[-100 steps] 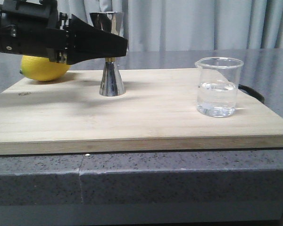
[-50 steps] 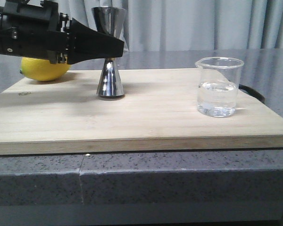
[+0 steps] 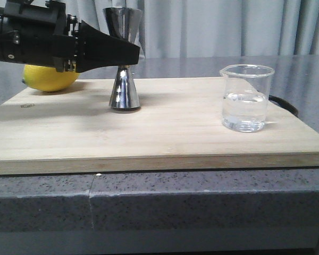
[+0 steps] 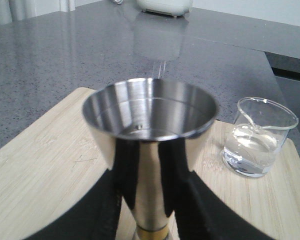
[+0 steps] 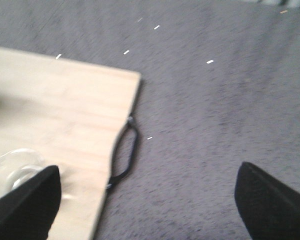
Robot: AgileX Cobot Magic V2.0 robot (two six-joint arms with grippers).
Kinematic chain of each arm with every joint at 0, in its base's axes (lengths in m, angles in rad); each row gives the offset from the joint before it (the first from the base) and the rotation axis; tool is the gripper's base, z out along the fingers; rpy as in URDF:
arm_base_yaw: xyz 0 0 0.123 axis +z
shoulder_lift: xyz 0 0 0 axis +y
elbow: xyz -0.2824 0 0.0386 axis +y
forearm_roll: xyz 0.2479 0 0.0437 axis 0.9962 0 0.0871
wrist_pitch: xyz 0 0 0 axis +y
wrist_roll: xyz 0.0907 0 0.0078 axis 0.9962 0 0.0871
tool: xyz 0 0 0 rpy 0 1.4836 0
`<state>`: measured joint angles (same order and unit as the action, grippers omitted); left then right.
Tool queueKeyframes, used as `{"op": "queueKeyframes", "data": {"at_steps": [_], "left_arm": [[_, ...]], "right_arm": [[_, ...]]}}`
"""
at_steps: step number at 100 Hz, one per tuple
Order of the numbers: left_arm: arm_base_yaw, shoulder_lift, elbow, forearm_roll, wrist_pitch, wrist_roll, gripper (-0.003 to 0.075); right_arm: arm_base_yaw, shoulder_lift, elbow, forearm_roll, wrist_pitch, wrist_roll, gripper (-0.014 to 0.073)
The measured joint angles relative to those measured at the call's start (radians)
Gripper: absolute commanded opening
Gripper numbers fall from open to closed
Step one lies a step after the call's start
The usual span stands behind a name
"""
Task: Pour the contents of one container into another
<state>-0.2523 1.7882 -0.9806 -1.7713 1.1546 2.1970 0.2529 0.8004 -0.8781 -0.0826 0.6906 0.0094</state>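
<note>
The steel hourglass jigger (image 3: 123, 64) stands on the wooden board (image 3: 165, 133), left of centre. My left gripper (image 3: 131, 53) comes in from the left and is shut on its narrow waist. In the left wrist view the jigger's upper cup (image 4: 150, 112) looks empty, with a black finger (image 4: 102, 200) on each side of the stem. The clear glass beaker (image 3: 245, 98), partly filled with clear liquid, stands at the board's right end and also shows as the beaker (image 4: 257, 137). My right gripper (image 5: 149, 200) hangs open over the board's right edge, and the beaker's rim (image 5: 15, 167) sits beside one finger.
A yellow lemon (image 3: 50, 77) lies at the board's back left, behind my left arm. A black loop handle (image 5: 125, 152) hangs off the board's right edge. Grey speckled counter (image 5: 215, 110) surrounds the board (image 5: 60, 105). A white appliance (image 4: 165, 5) stands far back.
A second ago my left gripper closed on the jigger. Over the last half second it has stayed still while my right gripper has moved.
</note>
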Motion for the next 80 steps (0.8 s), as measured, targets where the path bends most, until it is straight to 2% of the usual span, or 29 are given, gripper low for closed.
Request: {"op": "queueKeyframes", "data": {"at_steps": [23,42,56,80], "left_arm": [[0.000,0.000,0.000,0.000,0.000,0.000,0.0187],[0.000,0.000,0.000,0.000,0.000,0.000,0.0187],[0.000,0.000,0.000,0.000,0.000,0.000,0.0187],[0.000,0.000,0.000,0.000,0.000,0.000,0.0187]], "right_arm": [[0.185,0.140,-0.098,0.000,0.180,-0.009,0.0638],[0.266,0.180,-0.108,0.014,0.242,-0.009,0.0638],[0.282,0.160,-0.045,0.054,0.162,-0.009,0.0638],[0.303,0.072,0.196,0.071,-0.177,-0.009,0.0638]]}}
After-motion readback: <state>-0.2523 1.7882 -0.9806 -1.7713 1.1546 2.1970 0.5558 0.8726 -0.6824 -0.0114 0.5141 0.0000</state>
